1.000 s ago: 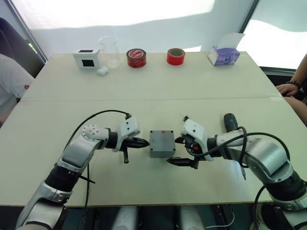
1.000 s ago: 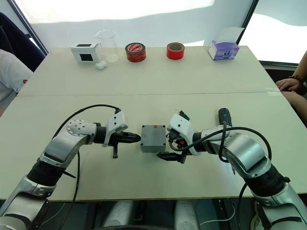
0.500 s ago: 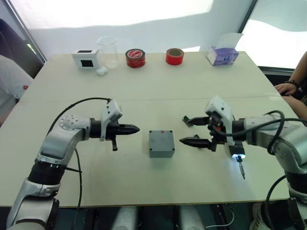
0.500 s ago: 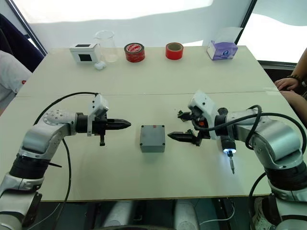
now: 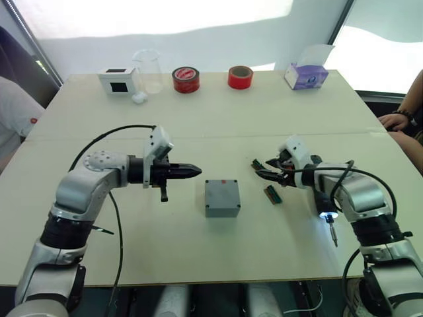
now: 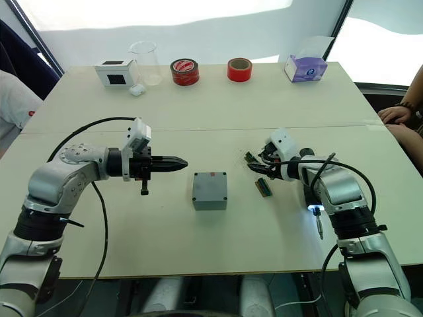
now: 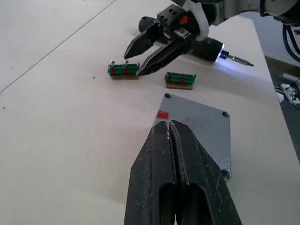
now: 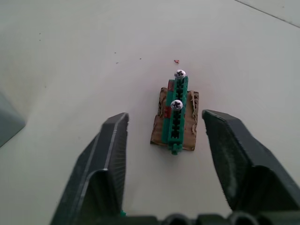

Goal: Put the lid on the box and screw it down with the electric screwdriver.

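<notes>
A: Is the electric screwdriver (image 5: 324,203) busy?
B: No, it lies lit beside the right gripper (image 8: 171,136), whose fingers gape around a green screw holder (image 8: 176,115).
A: The lid (image 5: 222,193)?
B: On the box mid-table, not screwed. The left gripper (image 7: 169,136) is closed, empty.

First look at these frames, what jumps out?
The grey box at mid-table, lid already on, sits between both arms. The right gripper, open, hovers at a green screw holder. The screwdriver lies by that arm, tip lit; the left gripper is shut, pointing at the box.
</notes>
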Robot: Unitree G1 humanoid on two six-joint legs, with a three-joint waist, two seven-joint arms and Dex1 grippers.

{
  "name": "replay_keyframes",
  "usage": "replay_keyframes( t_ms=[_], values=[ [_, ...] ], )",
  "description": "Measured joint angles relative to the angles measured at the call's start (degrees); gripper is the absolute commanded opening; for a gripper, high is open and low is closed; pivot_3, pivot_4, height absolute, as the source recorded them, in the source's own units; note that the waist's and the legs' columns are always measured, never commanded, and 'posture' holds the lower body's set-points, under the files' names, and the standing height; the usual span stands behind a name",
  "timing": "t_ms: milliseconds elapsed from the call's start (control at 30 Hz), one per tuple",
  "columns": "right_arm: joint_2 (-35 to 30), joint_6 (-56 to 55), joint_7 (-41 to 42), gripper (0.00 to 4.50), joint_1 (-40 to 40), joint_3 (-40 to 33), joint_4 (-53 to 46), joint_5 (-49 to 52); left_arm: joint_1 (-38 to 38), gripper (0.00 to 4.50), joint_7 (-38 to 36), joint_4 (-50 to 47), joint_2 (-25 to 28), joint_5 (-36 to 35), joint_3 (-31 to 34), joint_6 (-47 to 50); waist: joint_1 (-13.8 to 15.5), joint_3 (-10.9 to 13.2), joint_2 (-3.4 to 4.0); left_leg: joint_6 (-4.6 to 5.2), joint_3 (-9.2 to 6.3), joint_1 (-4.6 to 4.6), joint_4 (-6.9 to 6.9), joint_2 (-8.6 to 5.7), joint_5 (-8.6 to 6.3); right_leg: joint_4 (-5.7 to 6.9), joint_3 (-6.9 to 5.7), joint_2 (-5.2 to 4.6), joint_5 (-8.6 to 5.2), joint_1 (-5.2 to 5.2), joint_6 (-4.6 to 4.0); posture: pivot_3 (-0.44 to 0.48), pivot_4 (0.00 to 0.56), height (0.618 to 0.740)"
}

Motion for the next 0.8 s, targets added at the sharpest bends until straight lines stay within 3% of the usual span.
replay_keyframes(
  t_ms=[467,667,800],
  values=[
    [1.8,-0.7,0.6,2.45,-1.5,0.0,2.9,-2.5,0.3,0.00,1.3,-0.9,0.0,-0.2,-0.7,0.3,0.1,0.0,0.00,-0.03,-0.01,0.00,0.00,0.00,0.02,0.00,0.00,0.01,0.00,0.01,0.00,0.000,0.150,0.740],
    [2.3,-1.2,0.4,0.16,-1.6,-0.1,3.7,-3.3,0.3,0.00,1.3,-0.6,0.0,-0.2,-1.4,0.1,0.1,0.0,0.00,-0.03,-0.01,0.00,0.00,0.00,0.02,0.00,0.00,0.01,0.00,0.00,0.00,0.000,0.150,0.740],
    [2.3,-1.7,0.6,0.16,-1.6,-0.1,3.8,-3.7,0.3,0.00,1.2,-0.3,0.1,-0.2,-1.6,-0.2,0.1,0.0,0.00,-0.04,-0.01,0.00,0.00,0.00,0.02,0.00,0.00,0.01,0.00,0.00,0.00,0.000,0.150,0.740]
  ],
)
